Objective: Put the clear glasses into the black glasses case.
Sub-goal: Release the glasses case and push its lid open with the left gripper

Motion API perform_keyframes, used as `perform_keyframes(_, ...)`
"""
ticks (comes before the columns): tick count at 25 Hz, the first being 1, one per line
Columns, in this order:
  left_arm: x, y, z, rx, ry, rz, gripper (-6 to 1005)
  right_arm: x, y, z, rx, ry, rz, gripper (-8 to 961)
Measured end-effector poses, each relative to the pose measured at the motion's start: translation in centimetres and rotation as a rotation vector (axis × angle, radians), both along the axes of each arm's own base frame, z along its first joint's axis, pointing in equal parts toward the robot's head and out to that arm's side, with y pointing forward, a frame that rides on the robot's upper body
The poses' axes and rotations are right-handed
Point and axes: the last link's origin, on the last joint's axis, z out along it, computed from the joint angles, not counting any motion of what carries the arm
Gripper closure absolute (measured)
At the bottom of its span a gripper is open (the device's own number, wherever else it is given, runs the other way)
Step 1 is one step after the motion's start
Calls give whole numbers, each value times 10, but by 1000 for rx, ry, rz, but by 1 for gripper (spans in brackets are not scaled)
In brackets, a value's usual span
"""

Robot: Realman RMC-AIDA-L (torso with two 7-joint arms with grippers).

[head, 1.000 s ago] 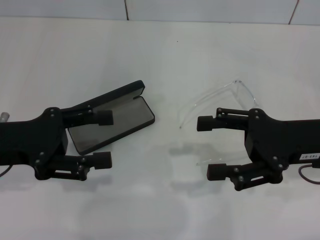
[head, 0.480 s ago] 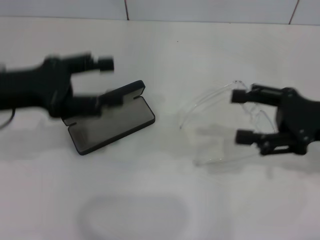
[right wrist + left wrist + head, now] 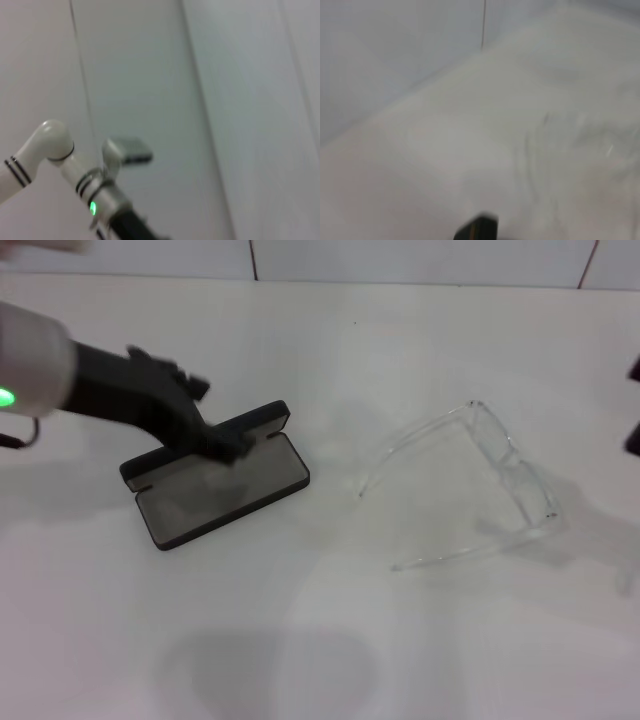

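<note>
White table [image 3: 330, 640] is carrying the open case [image 3: 215, 475], its grey lining facing up and its lid raised at the back. Well apart to the right, the glasses [image 3: 470, 485] are lying on the bare surface, temple arms unfolded toward the case. From the left, the left gripper [image 3: 205, 425] is hovering over the case lid, blurred; its jaws are spread. At the right edge, only a dark sliver of the right gripper [image 3: 633, 405] is showing.

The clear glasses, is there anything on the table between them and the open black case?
Nothing visible: bare table separates the clear glasses from the open black case. The left gripper is over the case's lid side.
</note>
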Motion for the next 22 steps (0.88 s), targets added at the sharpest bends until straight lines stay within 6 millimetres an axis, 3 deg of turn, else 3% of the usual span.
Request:
perform_keyframes(5, 16, 9, -35, 8, 227, -18, 176, 6, -8, 13, 58, 31, -2, 80)
perform_keyframes(10, 24, 15, -45, 20, 287, -55, 205, 4, -6, 12, 66, 32, 10, 80)
perform_keyframes(22, -2, 37, -64, 4, 453, 1, 311, 4, -6, 11, 82, 28, 21, 80)
